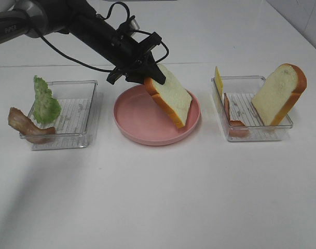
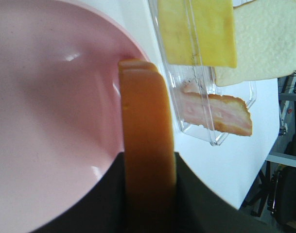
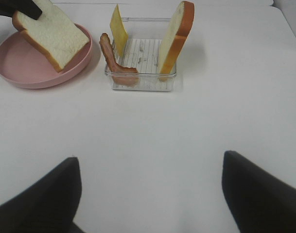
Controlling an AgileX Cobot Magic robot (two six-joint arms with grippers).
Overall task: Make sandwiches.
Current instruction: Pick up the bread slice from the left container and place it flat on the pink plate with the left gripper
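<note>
In right tray [image 1: 253, 139]: cheese [image 1: 218, 82], bacon [image 1: 235, 127], bread [image 1: 279, 93]; left tray [image 1: 74, 111]: lettuce [image 1: 45, 101], bacon strip [image 1: 23, 123].

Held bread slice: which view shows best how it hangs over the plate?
Exterior high: the whole slice shows, tilted, top corner in the left gripper, lower end over the plate. Left wrist shows only its crust, edge-on between the jaws. Right wrist shows its white face far off, gripper mostly cut off.

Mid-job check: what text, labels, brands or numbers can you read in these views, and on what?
"PIPER": white letters on the left arm, small and faint, so a likely reading.
Left tray and right tray floors: dark marks, too blurred to read.
Nothing else carries text.
</note>
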